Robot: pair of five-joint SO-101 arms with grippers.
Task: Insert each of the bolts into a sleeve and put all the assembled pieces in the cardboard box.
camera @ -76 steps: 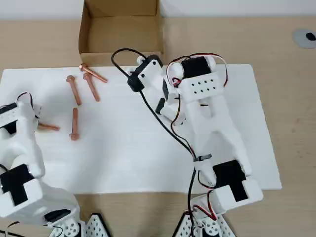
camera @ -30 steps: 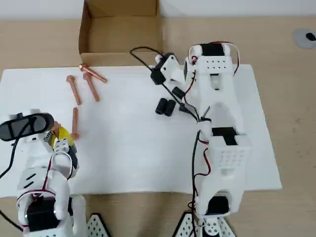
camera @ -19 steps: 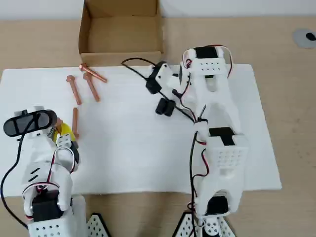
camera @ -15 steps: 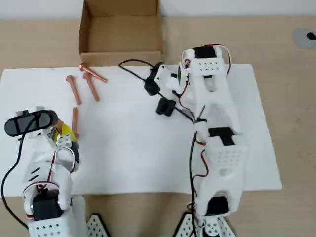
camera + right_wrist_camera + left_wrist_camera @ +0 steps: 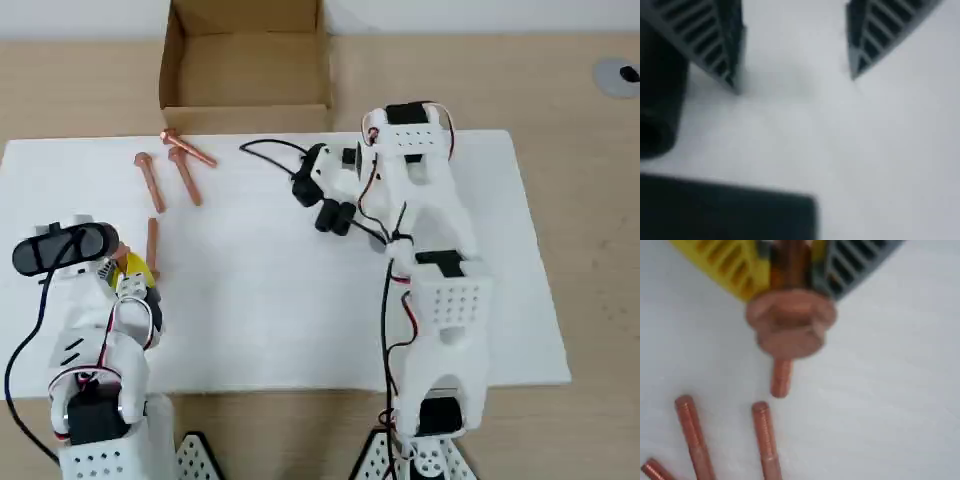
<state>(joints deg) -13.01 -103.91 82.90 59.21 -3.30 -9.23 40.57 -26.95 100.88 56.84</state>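
While L pincer [image 5: 791, 280] grips a bolt [image 5: 790, 325], R pincer [image 5: 794, 77] gapes wide by sleeves [image 5: 335, 216].

A light wooden tabletop [image 5: 580, 150] carries a white rectangular sheet [image 5: 260, 300] and, at its far edge, an open brown cardboard box [image 5: 245, 118]. On the sheet lie four loose copper bolts [image 5: 150, 183] and, well apart from them, two short black cylindrical sleeves [image 5: 335, 217] side by side.

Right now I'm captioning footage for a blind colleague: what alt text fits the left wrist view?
The left gripper is shut on a copper bolt, its head facing the camera, over the white mat. Several loose bolts lie on the mat beyond it.
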